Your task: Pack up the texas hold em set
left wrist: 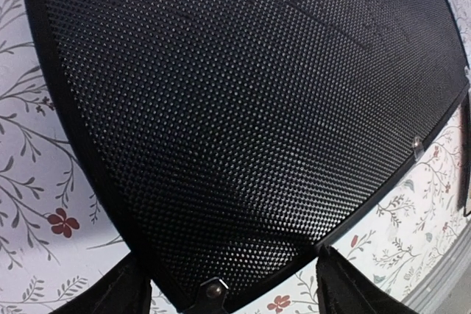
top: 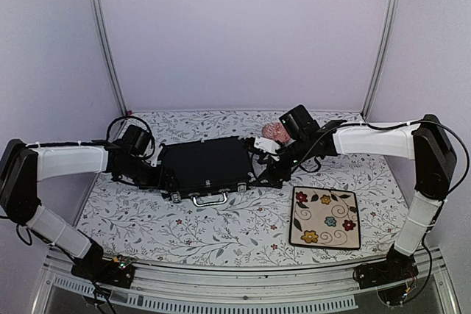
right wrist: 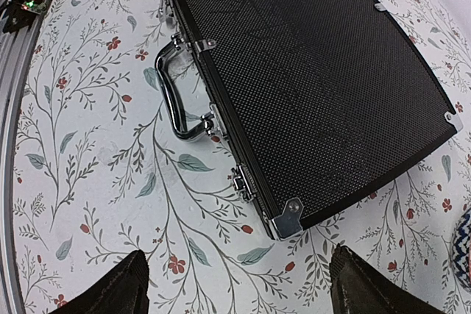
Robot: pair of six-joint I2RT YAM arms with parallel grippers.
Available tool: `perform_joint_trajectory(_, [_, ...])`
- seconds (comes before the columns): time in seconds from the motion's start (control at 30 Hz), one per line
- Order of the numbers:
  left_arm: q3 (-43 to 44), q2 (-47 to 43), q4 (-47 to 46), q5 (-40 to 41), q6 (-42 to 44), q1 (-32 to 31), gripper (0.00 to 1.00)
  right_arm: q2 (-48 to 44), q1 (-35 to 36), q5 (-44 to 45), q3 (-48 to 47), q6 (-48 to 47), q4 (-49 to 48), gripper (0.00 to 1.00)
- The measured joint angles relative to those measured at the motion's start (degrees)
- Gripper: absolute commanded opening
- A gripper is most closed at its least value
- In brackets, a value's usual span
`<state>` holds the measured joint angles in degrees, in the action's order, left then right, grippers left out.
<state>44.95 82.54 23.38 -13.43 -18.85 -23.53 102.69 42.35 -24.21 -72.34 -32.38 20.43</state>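
Case (top: 206, 165) lies shut and flat on the floral table (top: 221, 233), silver handle (top: 210, 199) facing the near edge. At its left end the left gripper (left wrist: 229, 257) is spread, with a case corner between the fingers. Off its right corner the right gripper (right wrist: 239, 254) is likewise spread (holding nothing).

Case (top: 204, 165) at centre, bowl (top: 274, 131) behind its right end, plate (top: 325, 217) front-right

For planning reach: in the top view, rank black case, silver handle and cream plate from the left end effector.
1. Black textured case, right beside it.
2. Curved silver metal handle, case's front.
3. Cream square flowered plate, far right.
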Motion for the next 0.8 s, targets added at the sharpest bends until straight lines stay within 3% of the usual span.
perform_joint_trajectory(0.43, [0.2,0.4,0.0,1.4,1.0,-4.1,0.77,0.0,0.0,-0.3,0.0,0.0,0.1,0.85])
perform_joint_trajectory(0.5, [0.0,-0.6,0.5,2.8,1.5,-4.7,0.79,0.0,0.0,-0.4,0.0,0.0,0.1,0.85])
perform_joint_trajectory(0.53, [-0.3,-1.8,0.5,3.7,1.8,-5.1,0.92,0.0,0.0,-0.4,0.0,0.0,0.1,0.85])
perform_joint_trajectory(0.57, [-0.8,-3.3,0.4,4.4,2.2,-5.6,0.97,0.0,0.0,-0.4,0.0,0.0,0.1,0.85])
perform_joint_trajectory(0.8, [-1.5,-10.2,-0.4,9.5,9.0,-9.3,0.97,0.0,0.0,-0.5,0.0,-0.1,0.2,0.85])
